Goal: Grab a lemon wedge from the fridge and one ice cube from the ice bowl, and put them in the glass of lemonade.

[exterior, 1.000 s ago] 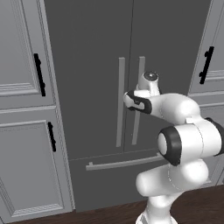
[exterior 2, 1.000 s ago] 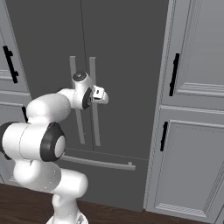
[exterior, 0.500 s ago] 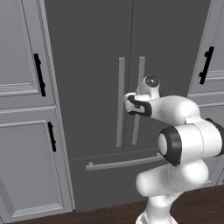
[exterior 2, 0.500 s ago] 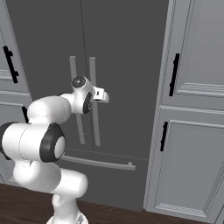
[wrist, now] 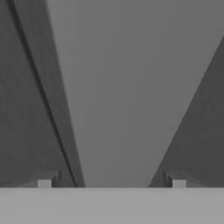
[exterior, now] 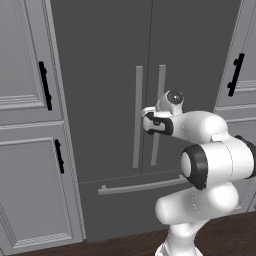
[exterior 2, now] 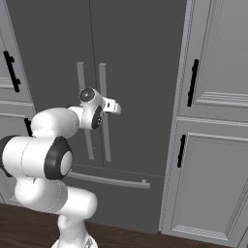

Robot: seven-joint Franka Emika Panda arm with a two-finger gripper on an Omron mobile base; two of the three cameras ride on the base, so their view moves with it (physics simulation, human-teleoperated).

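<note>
The fridge [exterior: 100, 60] [exterior 2: 140, 53] stands with both dark grey doors shut, so the lemon wedge is hidden inside. My gripper [exterior: 149, 121] [exterior 2: 115, 106] is at mid-height on the right door's vertical bar handle [exterior: 161, 80] [exterior 2: 102, 77]. In the hand view that handle [wrist: 118, 96] runs up between my two fingertips [wrist: 43, 182], which stand wide apart with a gap on each side of the bar. The gripper [wrist: 111, 183] is open around the handle. The ice bowl and the glass of lemonade are out of view.
The left door's bar handle [exterior: 137, 115] runs close beside the right one. Below is the fridge drawer with its horizontal handle [exterior: 140, 186] [exterior 2: 109, 180]. Panelled grey cabinets with black handles [exterior: 45, 85] [exterior 2: 193, 82] flank the fridge. The floor is dark wood.
My hand has sunk a little along the right door handle and sits closer against it. The fridge doors have not moved.
</note>
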